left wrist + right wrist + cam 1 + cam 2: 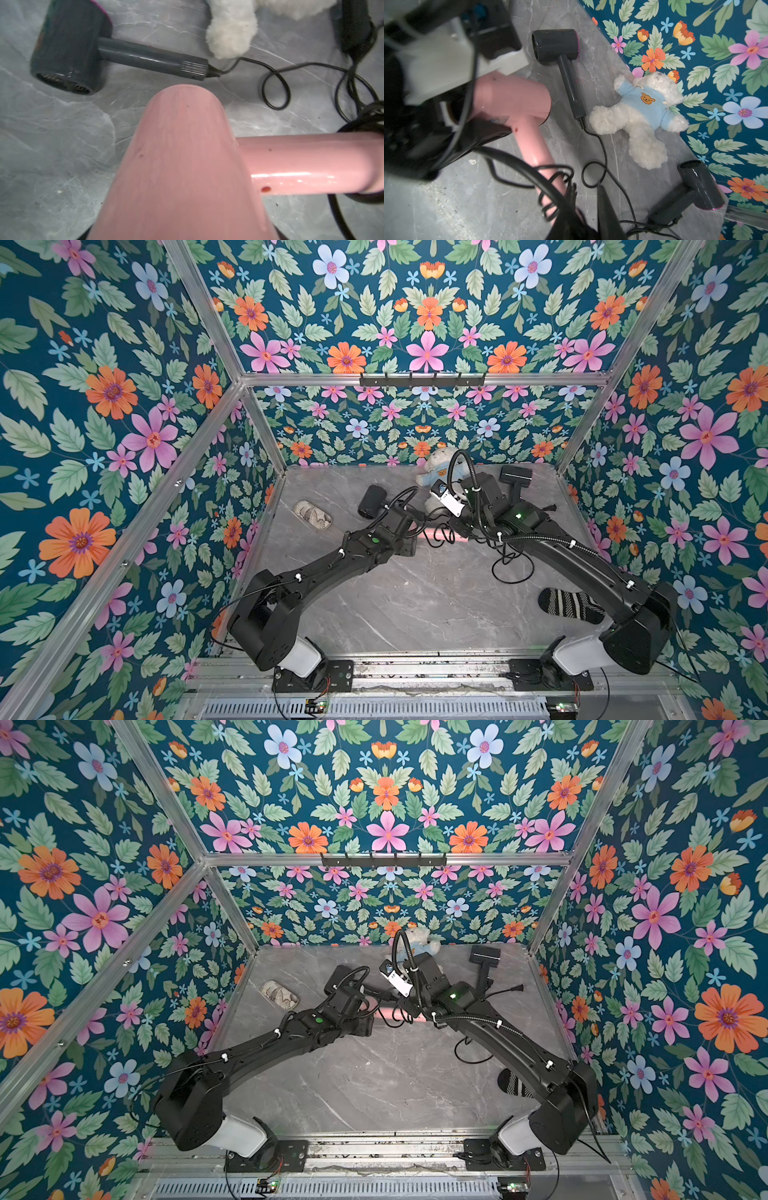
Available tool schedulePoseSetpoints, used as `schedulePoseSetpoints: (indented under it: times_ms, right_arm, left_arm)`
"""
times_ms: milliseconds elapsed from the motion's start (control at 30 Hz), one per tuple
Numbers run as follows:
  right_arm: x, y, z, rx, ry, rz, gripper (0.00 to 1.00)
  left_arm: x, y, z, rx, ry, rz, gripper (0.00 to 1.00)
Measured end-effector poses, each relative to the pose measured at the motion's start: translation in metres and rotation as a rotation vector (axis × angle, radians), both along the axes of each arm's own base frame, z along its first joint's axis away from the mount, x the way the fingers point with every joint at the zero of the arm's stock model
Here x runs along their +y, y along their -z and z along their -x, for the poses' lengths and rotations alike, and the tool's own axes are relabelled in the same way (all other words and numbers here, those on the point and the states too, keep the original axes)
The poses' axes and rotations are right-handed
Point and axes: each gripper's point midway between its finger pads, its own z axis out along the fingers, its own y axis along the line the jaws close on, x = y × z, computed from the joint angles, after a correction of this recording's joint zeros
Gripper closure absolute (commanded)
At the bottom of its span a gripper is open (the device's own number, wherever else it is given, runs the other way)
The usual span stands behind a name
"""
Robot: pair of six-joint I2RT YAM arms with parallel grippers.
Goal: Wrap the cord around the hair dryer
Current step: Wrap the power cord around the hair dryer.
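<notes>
Left claw (409, 540): clamped on the fat head of the pink hair dryer (187, 166). It seems to hold it clear of the surface (415, 605), so loops can pass underneath.
Handle (311, 162): juts sideways toward the other arm with its end exposed, a ready spool.
Right claw (588, 217): narrow, and it looks pinched on the cord (550, 168) well above the handle, higher than the left claw.
Cord: a few loose coils ring the handle tip, so the wrap is partly made, I'd say.
Bystanders: a grey hair dryer (556, 45), a second grey hair dryer (695, 187) and a teddy bear (645, 108) lie beyond.
Risk: the grey hair dryer's own lead curls nearby and could snag.
</notes>
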Motion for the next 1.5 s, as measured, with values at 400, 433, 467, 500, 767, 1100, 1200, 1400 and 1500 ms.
schedulePoseSetpoints:
  times_ms: [400, 433, 467, 500, 767, 1100, 1200, 1400, 1500]
  right_arm:
    - [-0.058, 0.048, -0.030, 0.234, 0.091, -0.031, 1.00]
    - [-0.059, 0.053, -0.029, 0.256, 0.085, -0.049, 1.00]
    - [-0.056, 0.058, -0.026, 0.280, 0.071, -0.067, 1.00]
    - [-0.052, 0.062, -0.023, 0.298, 0.050, -0.088, 1.00]
    - [-0.044, 0.082, -0.015, 0.426, 0.009, -0.321, 1.00]
    - [-0.048, 0.104, -0.003, 0.464, 0.078, -0.449, 1.00]
    - [-0.050, 0.116, 0.003, 0.479, 0.111, -0.475, 1.00]
    - [-0.052, 0.133, 0.013, 0.498, 0.164, -0.528, 1.00]
    - [-0.049, 0.139, 0.022, 0.506, 0.179, -0.545, 1.00]
  left_arm:
    - [-0.027, -0.015, 0.064, 0.006, 0.375, 0.219, 1.00]
    - [-0.029, -0.017, 0.070, 0.008, 0.398, 0.244, 1.00]
    - [-0.032, -0.020, 0.073, 0.007, 0.420, 0.271, 1.00]
    - [-0.033, -0.022, 0.076, 0.002, 0.435, 0.293, 1.00]
    - [-0.045, -0.066, 0.092, -0.107, 0.510, 0.572, 1.00]
    - [-0.029, -0.092, 0.059, -0.194, 0.313, 0.624, 1.00]
    - [-0.013, -0.088, 0.041, -0.206, 0.182, 0.614, 1.00]
    - [0.009, -0.070, 0.021, -0.193, -0.005, 0.594, 1.00]
    - [0.012, -0.064, 0.013, -0.187, -0.059, 0.596, 1.00]
